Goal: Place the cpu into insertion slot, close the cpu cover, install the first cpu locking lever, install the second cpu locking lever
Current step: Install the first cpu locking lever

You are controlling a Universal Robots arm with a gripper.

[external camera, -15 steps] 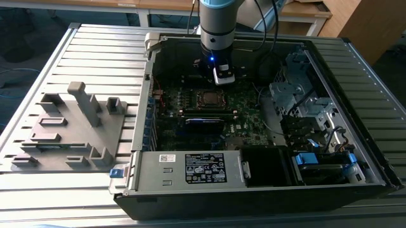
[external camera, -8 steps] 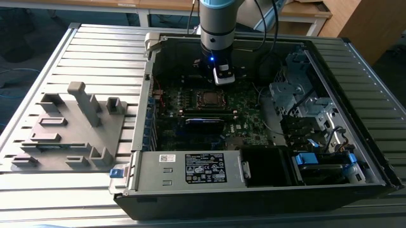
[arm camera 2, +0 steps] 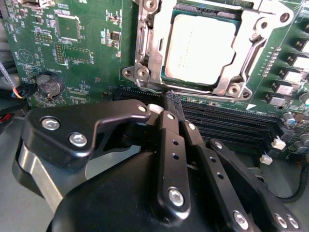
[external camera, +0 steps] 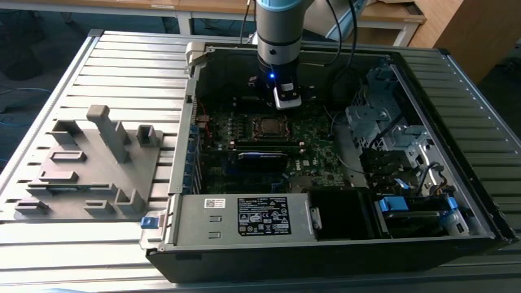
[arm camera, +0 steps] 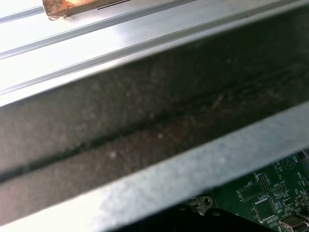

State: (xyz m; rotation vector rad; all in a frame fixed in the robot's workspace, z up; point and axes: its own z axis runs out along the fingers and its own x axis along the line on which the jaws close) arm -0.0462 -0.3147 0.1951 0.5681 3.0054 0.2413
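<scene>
The cpu (arm camera 2: pixel 200 48), a silvery square chip, lies in the insertion slot (external camera: pixel 268 126) on the green motherboard. The cpu cover (arm camera 2: pixel 153 50), a silvery frame plate, lies down around the chip's face. A thin metal lever (arm camera 2: pixel 253 50) runs along one side of the cover. My gripper (arm camera 2: pixel 174 102) hangs just off the socket's edge, over the black memory slots; its black fingers (arm camera 2: pixel 169 145) meet at the tips, shut, with nothing between them. In the exterior view my gripper (external camera: pixel 285 101) stands inside the open computer case, just behind the socket.
Black memory slots (arm camera 2: pixel 227 125) run beside the socket, with a coin battery (arm camera 2: pixel 48 84) nearby. The case's walls (arm camera: pixel 145 121) enclose the board. A power supply (external camera: pixel 244 217) and a drive cage (external camera: pixel 382 128) fill the case. A grey fixture (external camera: pixel 89 165) stands on the slatted table (external camera: pixel 130 55).
</scene>
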